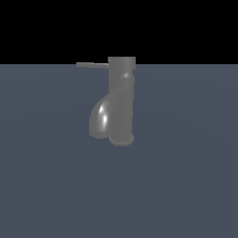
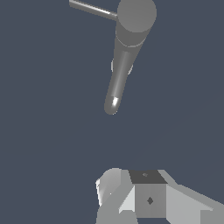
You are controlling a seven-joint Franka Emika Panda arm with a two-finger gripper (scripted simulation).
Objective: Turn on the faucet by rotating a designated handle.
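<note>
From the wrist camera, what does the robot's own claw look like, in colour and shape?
Only part of the claw shows, in the wrist view. It is built of blocky, faceted pieces in light grey and whitish shades, with one darker grey square face carrying a small diamond-shaped mark. One piece is rounded. No cables or lettering are visible. The exterior view does not show the arm.

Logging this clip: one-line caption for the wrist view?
Dark grey glossy metal faucet seen from above, thin rod handle untouched, gripper well short of it.

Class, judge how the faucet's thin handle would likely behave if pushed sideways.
The handle looks like a straight metal rod, so probably stiff. It joins the faucet cap, so it likely swings around it. Its glossy, thin surface may let fingers slip.
</note>
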